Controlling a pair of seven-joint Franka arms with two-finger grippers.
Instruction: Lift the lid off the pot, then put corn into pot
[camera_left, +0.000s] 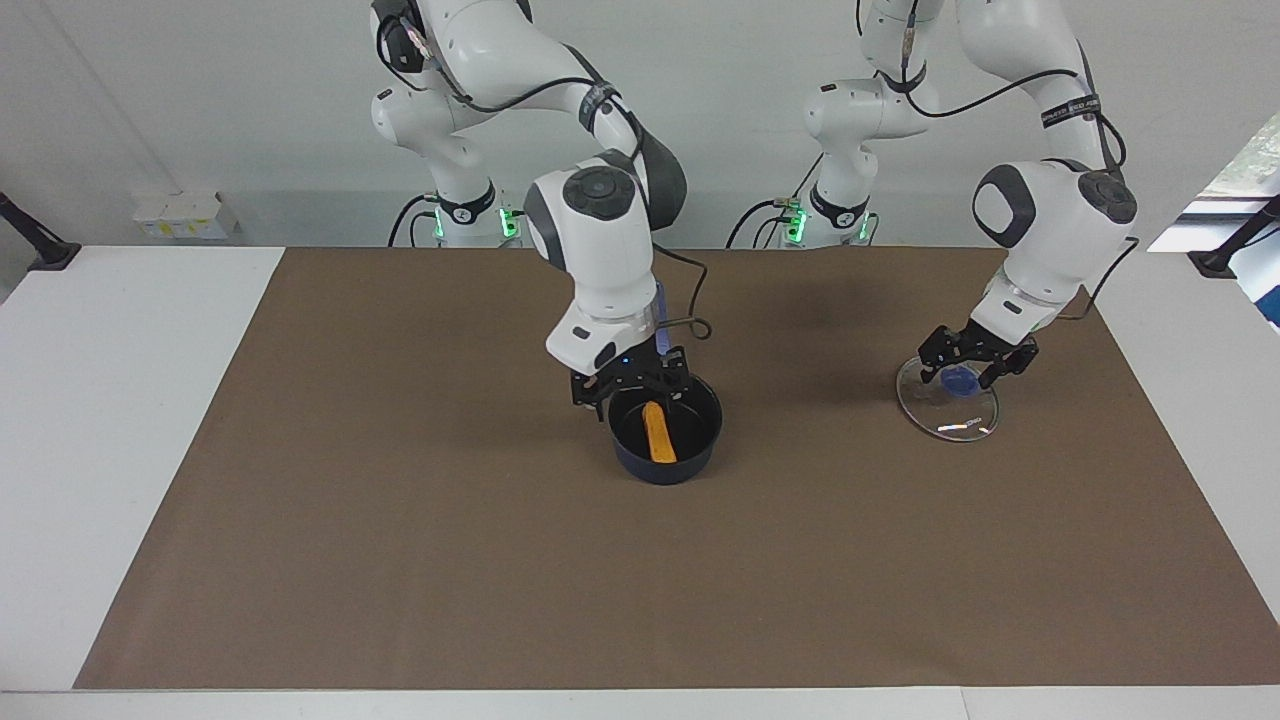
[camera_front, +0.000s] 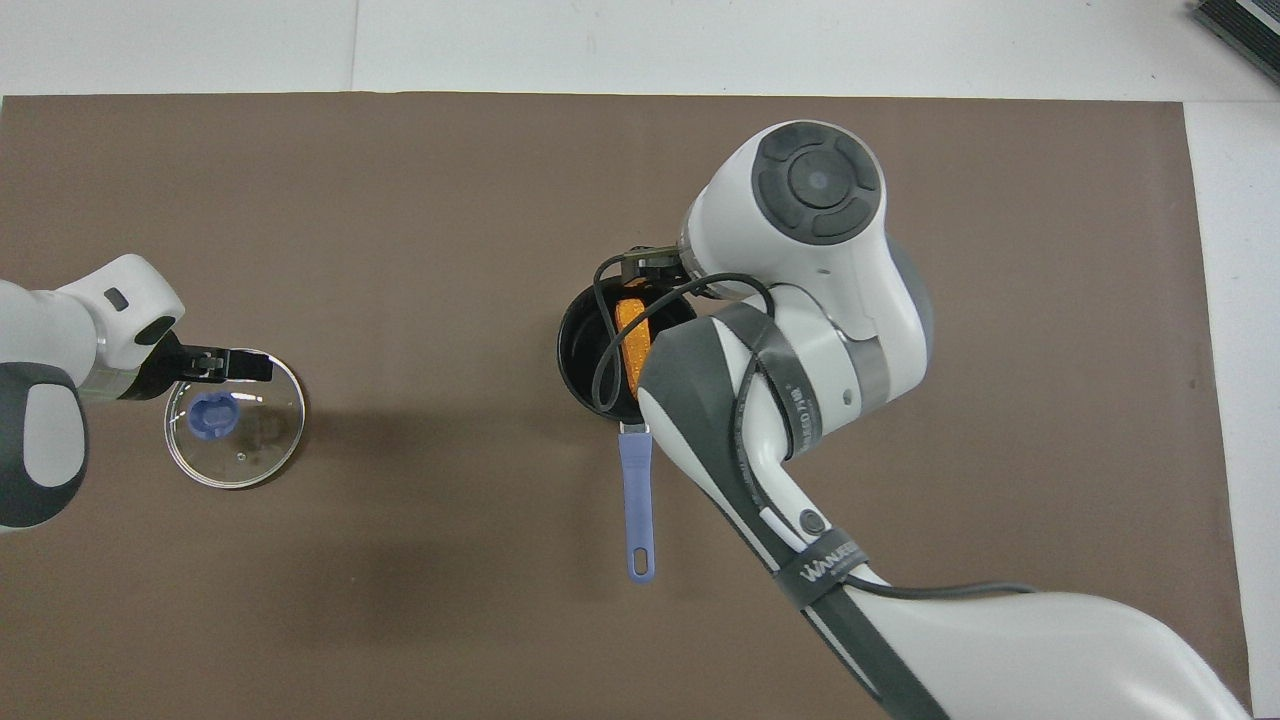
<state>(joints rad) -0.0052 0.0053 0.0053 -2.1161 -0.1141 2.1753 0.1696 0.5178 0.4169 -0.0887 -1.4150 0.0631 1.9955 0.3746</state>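
The dark navy pot (camera_left: 693, 458) stands mid-table with its blue-purple handle (camera_front: 637, 500) pointing toward the robots. The orange-yellow corn (camera_left: 659, 432) lies inside it and also shows in the overhead view (camera_front: 630, 322). My right gripper (camera_left: 632, 388) hangs open just over the pot's rim on the side away from the robots, not touching the corn. The glass lid (camera_left: 948, 412) with its blue knob (camera_front: 213, 415) lies flat on the mat toward the left arm's end. My left gripper (camera_left: 975, 365) is open just above the knob, with the lid free of it.
A brown mat (camera_left: 400, 560) covers most of the white table (camera_left: 120, 400). The right arm's wrist and cable (camera_front: 600, 350) hide part of the pot in the overhead view. A small white box (camera_left: 185, 215) sits past the table's edge at the right arm's end.
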